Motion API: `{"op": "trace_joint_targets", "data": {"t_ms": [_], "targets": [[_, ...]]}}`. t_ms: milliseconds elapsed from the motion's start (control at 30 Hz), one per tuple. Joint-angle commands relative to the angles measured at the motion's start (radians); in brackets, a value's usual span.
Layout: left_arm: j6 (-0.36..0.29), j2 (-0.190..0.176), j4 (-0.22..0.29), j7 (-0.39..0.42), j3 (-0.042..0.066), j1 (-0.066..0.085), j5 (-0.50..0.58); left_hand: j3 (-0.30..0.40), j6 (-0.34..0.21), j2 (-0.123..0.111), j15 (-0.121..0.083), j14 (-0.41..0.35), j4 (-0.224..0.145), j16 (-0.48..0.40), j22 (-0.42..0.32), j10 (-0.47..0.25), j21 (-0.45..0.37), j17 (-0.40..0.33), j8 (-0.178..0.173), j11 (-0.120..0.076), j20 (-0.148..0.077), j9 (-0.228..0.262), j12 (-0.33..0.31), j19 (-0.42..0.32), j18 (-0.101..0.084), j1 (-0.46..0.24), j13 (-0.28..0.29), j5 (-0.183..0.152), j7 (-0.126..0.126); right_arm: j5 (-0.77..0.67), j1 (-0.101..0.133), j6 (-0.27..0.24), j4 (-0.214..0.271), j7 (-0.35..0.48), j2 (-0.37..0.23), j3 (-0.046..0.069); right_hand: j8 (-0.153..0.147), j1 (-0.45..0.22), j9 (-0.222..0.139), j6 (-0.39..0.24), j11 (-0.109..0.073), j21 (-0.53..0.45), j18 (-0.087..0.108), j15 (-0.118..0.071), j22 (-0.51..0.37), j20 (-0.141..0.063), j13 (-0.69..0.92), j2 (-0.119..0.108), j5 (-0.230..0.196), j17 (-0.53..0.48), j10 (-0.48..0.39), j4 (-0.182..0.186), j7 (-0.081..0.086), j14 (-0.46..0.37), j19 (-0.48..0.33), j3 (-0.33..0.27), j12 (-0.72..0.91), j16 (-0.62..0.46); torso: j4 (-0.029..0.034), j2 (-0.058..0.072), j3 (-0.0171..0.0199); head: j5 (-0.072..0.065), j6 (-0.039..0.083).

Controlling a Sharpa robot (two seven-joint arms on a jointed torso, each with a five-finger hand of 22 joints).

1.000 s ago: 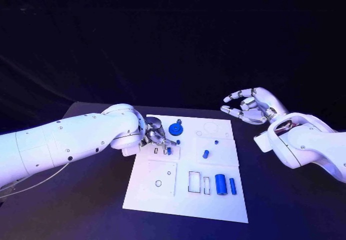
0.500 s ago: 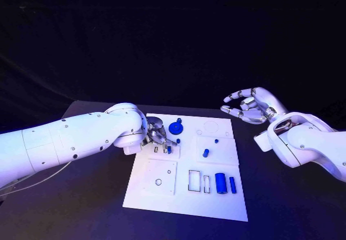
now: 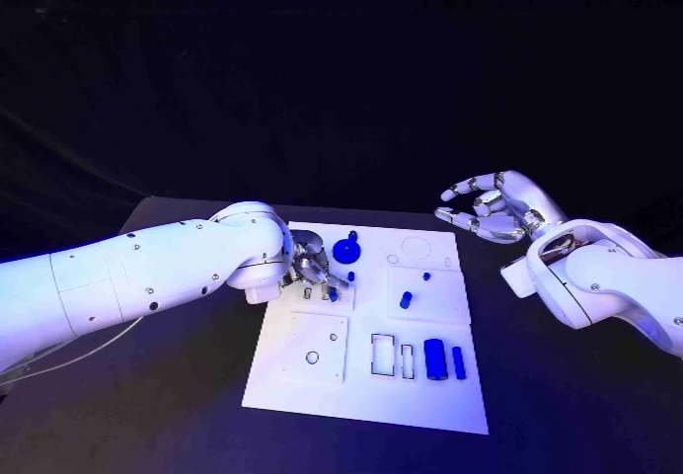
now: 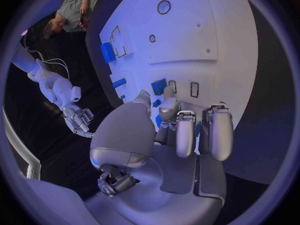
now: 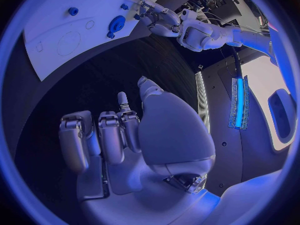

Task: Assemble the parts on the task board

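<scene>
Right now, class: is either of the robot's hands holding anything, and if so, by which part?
The right hand holds nothing, off the task board. The left hand is above the board; a held part cannot be told.

The left arm reached in across the table's left side, its wrist bent downward. The left hand (image 3: 311, 270) was lowered with fingers curled in; whether they pinched anything could not be determined. The right arm was bent at the table's right side. The right hand (image 3: 492, 209) was raised, palm inward, fingers apart and loosely curved, holding nothing.
</scene>
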Motion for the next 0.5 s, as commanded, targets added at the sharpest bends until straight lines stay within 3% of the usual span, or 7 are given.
{"op": "trace_joint_targets", "data": {"t_ms": [33, 333, 500], "targets": [[0.021, 0.003, 0.001, 0.000, 0.000, 0.001, 0.001, 0.022, -0.009, -0.003, -0.008, 0.107, 0.001, 0.004, 0.037, -0.002, 0.005, 0.263, 0.007, -0.007, -0.007, 0.007, 0.005, 0.017, -0.015, 0.024, 0.001, -0.003, -0.001, -0.012, -0.002, 0.012, -0.002, 0.000, 0.002, 0.000, 0.005, 0.005, 0.000, 0.006, -0.003, 0.005, -0.014, -0.007, 0.263, -0.009, 0.147, 0.002, 0.003, 0.236, -0.002, 0.000, -0.003, 0.098, 0.105, 0.008, -0.004, -0.004, 0.0013, -0.001, 0.0006, 0.001, -0.002], [0.037, 0.004, 0.009, 0.002, 0.000, 0.001, 0.013, 0.128, -0.016, -0.043, -0.010, 0.107, 0.002, 0.004, 0.047, -0.006, 0.011, 0.263, 0.007, -0.009, -0.009, 0.024, 0.001, 0.018, -0.017, 0.072, -0.001, -0.003, -0.003, -0.012, -0.004, 0.010, -0.006, 0.001, 0.006, 0.000, 0.007, 0.005, 0.000, 0.007, -0.004, 0.005, -0.014, -0.008, 0.263, -0.009, 0.148, 0.003, 0.008, 0.236, 0.000, 0.000, -0.004, 0.098, 0.105, 0.009, -0.003, -0.004, 0.0006, -0.001, 0.0008, 0.000, -0.003], [0.041, 0.004, 0.008, 0.002, 0.000, 0.001, 0.015, 0.128, -0.016, -0.043, -0.010, 0.107, 0.002, 0.004, 0.047, -0.006, 0.011, 0.263, 0.007, -0.009, -0.009, 0.024, 0.001, 0.018, -0.017, 0.072, -0.001, -0.003, -0.003, -0.012, -0.005, 0.010, -0.006, 0.002, 0.006, 0.000, 0.007, 0.005, 0.000, 0.007, -0.004, 0.005, -0.014, -0.008, 0.263, -0.009, 0.148, 0.003, 0.008, 0.236, 0.000, 0.000, -0.004, 0.098, 0.105, 0.009, -0.003, -0.004, 0.0002, 0.000, 0.0008, 0.000, -0.003]]}}
